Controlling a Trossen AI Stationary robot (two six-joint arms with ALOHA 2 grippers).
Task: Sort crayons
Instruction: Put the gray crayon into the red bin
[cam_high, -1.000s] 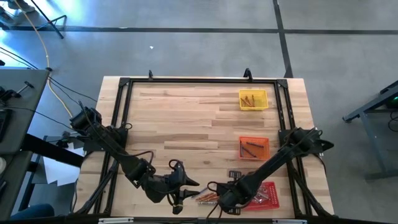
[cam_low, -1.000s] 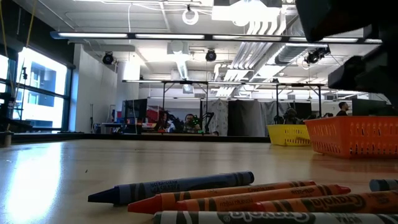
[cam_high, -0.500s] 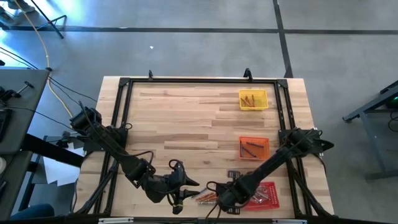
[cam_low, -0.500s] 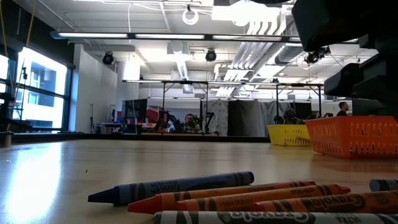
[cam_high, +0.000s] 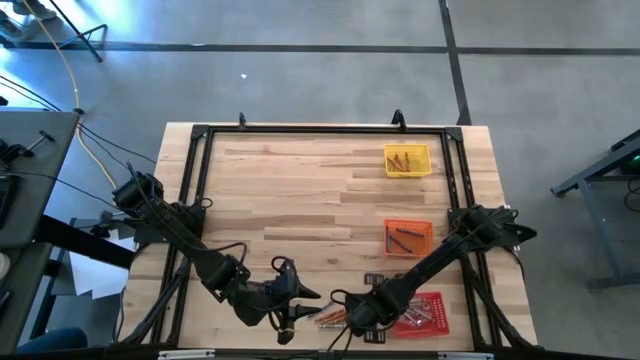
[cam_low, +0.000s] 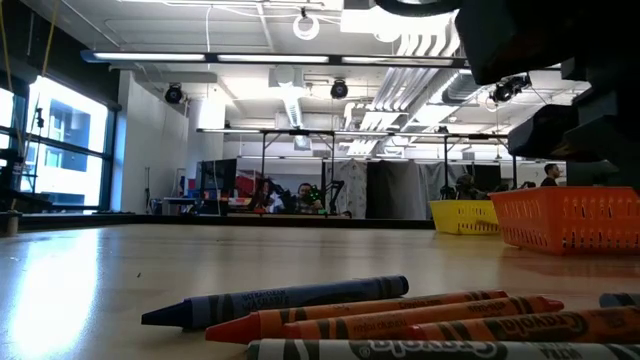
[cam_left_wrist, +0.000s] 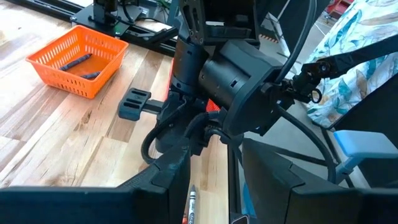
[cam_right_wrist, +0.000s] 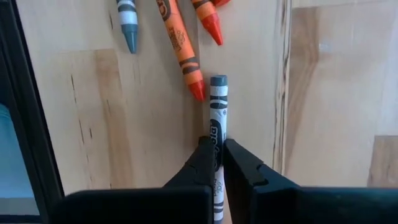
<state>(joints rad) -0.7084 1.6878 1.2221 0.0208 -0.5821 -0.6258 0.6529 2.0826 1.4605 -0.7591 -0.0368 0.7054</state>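
Pale wooden desk (cam_high: 300, 190) with a black frame along its edges stands on a grey concrete floor, its wide middle bare and open, while the work crowds the near edge. At left, the left end effector (cam_high: 303, 294) hovers just beside a loose cluster of crayons (cam_high: 330, 317), its fingers apart and holding nothing. Just right of it, the right end effector (cam_right_wrist: 215, 163) is down at the desk, fingers pinched together on a grey crayon (cam_right_wrist: 217, 118) that lies flat on the wood, its tip just beside an orange crayon (cam_right_wrist: 182, 50). Farther right, a red tray (cam_high: 428, 312) sits at the near edge, an orange tray (cam_high: 409, 237) behind it holds dark crayons, and a yellow tray (cam_high: 407, 160) sits near the far edge. Seen from desk level, blue and orange crayons (cam_low: 400, 315) lie side by side before a bright, open workshop.
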